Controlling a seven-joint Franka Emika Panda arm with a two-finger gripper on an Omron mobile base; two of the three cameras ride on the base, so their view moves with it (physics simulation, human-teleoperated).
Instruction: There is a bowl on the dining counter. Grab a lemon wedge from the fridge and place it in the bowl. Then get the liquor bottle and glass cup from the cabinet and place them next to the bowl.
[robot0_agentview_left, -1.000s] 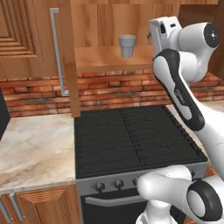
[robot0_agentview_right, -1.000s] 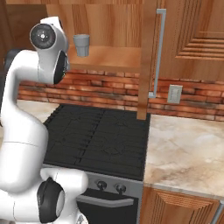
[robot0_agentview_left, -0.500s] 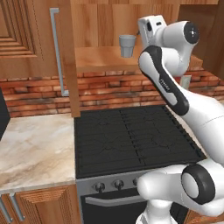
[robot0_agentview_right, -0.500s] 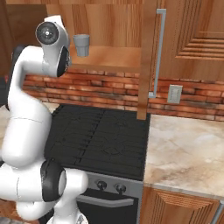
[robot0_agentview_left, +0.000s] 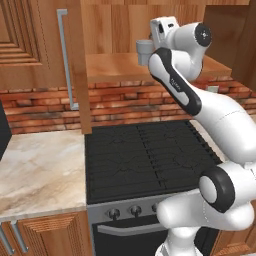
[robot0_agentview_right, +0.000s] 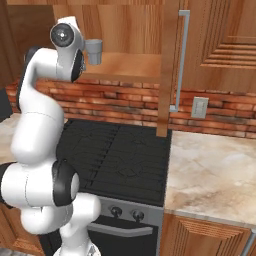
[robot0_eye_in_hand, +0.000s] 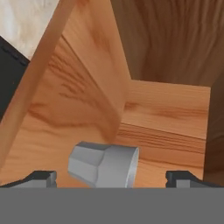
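Reaching up into the open wall cabinet, I had my gripper (robot0_eye_in_hand: 111, 177) spread wide, nothing held, its two dark fingertips (robot0_eye_in_hand: 41, 177) standing at the lower left and lower right of the hand view. The glass cup (robot0_eye_in_hand: 103, 165) sat between them at the lower centre of that view, seen rolled on its side by the camera, its wider rim toward the right; I could not tell whether either tip touched it. In the left base view the cup (robot0_agentview_left: 144, 52) stood upright on the cabinet shelf (robot0_agentview_left: 115, 67) in the upper middle of the frame, partly behind my wrist. In the right base view it (robot0_agentview_right: 94, 51) appeared in the upper left, just right of my hand, resting on the same shelf (robot0_agentview_right: 130, 67). The open cabinet door (robot0_agentview_left: 79, 65) hung edge-on left of centre in the left base view, with its long metal handle (robot0_agentview_left: 65, 55) beside it. Below, the black stove (robot0_agentview_left: 145, 157) filled the middle, with the marble counter (robot0_agentview_left: 37, 170) at lower left. The brick backsplash (robot0_agentview_right: 120, 102) ran across the middle of the right base view.
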